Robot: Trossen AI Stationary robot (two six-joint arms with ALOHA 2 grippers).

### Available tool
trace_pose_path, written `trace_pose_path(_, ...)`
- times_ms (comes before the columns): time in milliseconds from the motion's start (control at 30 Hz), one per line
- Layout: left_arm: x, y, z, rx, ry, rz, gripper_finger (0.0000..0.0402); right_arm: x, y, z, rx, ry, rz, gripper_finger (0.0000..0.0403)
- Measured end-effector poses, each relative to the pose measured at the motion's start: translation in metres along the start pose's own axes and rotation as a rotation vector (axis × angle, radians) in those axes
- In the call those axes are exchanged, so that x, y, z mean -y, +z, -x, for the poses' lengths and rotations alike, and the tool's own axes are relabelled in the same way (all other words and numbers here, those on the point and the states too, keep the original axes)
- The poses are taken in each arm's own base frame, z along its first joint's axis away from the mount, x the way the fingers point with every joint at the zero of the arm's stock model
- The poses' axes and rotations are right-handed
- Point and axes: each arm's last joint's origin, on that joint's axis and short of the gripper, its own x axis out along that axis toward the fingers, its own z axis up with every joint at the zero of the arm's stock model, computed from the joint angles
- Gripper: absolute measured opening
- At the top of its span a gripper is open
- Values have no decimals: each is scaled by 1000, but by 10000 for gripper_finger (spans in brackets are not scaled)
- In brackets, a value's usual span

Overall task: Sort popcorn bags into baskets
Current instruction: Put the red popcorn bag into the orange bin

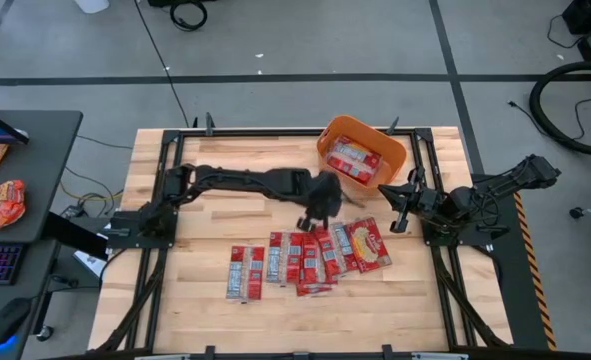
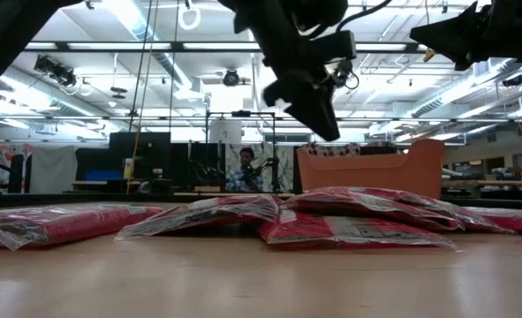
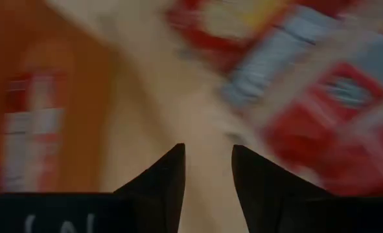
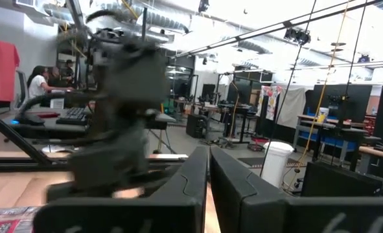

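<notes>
Popcorn bags (image 1: 305, 258) lie in an overlapping row on the table (image 1: 195, 310), near its front edge; at least one more rests inside the orange basket (image 1: 395, 152) at the far edge, a little right of centre. My left gripper (image 1: 313, 212) hangs above the table between basket and row, fingers parted with a narrow gap and nothing held. My right gripper (image 1: 397, 208) waits at the right edge, fingers closed and empty. Step in hand, as I judge it: going to the row for a pick. Next move requires descending over one bag's edge, isolating it from overlapping neighbours
</notes>
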Motion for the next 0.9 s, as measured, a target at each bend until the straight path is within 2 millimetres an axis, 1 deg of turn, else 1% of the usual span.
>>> trace_pose_path(167,38,0,-17,-44,-66,-90,130,0,0,0,3,0,-7,25)
trace_pose_path(267,57,0,-25,-76,3,-192,134,0,0,0,4,0,-18,25)
trace_pose_path(367,70,-1,-28,-144,65,-298,152,0,1,0,5,0,-22,25)
trace_pose_path(500,82,-2,-30,-171,68,-373,184,0,1,0,5,0,-22,25)
trace_pose_path(600,83,-3,-33,-172,114,-389,199,0,1,0,5,0,-21,25)
trace_pose_path(700,85,-8,-40,-160,137,-399,200,0,1,0,5,1,-21,25)
trace_pose_path(900,90,-20,-51,-167,155,-464,190,0,1,0,6,3,-20,25)
